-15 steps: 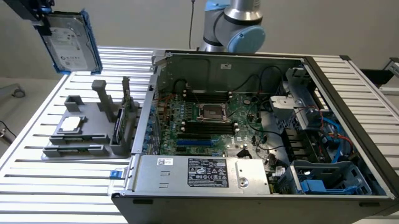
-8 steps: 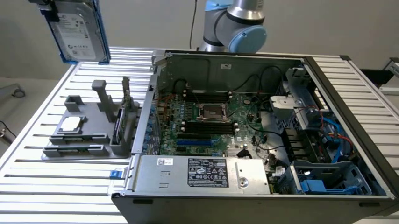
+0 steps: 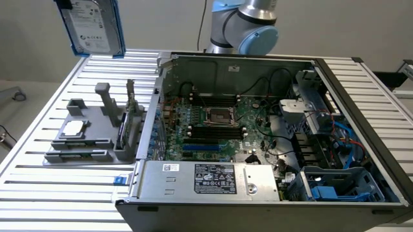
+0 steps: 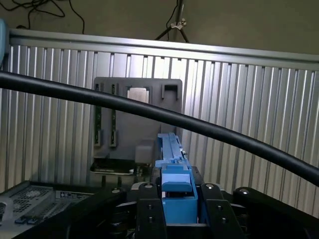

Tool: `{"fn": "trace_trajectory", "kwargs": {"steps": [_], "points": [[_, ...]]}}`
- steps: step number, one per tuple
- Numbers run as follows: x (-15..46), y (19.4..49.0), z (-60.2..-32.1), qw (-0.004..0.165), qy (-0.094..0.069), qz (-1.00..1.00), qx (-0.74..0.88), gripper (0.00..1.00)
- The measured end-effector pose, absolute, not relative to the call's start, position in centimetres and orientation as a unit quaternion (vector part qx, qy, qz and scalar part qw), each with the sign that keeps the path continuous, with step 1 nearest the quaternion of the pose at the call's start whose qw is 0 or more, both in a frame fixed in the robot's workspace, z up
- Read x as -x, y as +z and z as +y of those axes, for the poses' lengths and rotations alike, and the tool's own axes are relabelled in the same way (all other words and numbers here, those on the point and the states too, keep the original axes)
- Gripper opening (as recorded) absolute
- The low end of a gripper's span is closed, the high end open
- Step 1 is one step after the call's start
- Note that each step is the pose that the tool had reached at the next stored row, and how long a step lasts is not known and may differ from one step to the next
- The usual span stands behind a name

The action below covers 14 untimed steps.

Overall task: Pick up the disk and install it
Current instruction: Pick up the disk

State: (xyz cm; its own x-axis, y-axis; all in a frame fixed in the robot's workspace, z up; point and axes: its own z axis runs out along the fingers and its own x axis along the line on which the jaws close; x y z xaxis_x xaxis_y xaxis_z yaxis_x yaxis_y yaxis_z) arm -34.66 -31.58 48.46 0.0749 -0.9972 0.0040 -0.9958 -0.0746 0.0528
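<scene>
Black gripper [image 4: 178, 211] pinches disk [image 3: 95, 26] by blue plastic carrier edge. Flat silver-grey drive, white label, held upright high above ribbed aluminium table [image 3: 58, 193], well apart from open computer case [image 3: 258, 217].

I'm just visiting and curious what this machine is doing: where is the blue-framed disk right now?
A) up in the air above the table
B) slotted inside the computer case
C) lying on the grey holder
A: the disk hangs high over the slatted table, its blue frame clamped in the gripper.
</scene>
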Motion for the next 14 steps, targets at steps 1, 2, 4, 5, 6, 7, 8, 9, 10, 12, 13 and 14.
{"fn": "trace_trajectory", "kwargs": {"steps": [1, 2, 4, 5, 6, 7, 8, 9, 10, 12, 13, 14], "points": [[34.2, 48.6, -31.7, 0.021, -0.017, -0.68, -0.733, 0.33], [33.8, 48.7, -31.9, 0.021, -0.017, -0.68, -0.733, 0.33], [32.8, 48.8, -32.2, 0.021, -0.017, -0.68, -0.733, 0.33], [32.4, 48.9, -32.4, 0.021, -0.017, -0.68, -0.733, 0.33], [32.0, 48.9, -32.6, 0.021, -0.017, -0.68, -0.733, 0.33], [31.7, 48.9, -32.8, 0.021, -0.017, -0.68, -0.733, 0.33], [31.4, 48.9, -33.1, 0.021, -0.017, -0.68, -0.733, 0.33], [31.2, 48.9, -33.4, 0.021, -0.017, -0.68, -0.733, 0.33], [31.0, 48.9, -33.6, 0.021, -0.017, -0.68, -0.733, 0.33], [30.5, 48.9, -34.1, 0.021, -0.017, -0.68, -0.733, 0.33], [30.1, 48.9, -34.3, 0.021, -0.017, -0.68, -0.733, 0.33], [29.8, 48.9, -34.5, 0.021, -0.017, -0.68, -0.733, 0.33]]}}
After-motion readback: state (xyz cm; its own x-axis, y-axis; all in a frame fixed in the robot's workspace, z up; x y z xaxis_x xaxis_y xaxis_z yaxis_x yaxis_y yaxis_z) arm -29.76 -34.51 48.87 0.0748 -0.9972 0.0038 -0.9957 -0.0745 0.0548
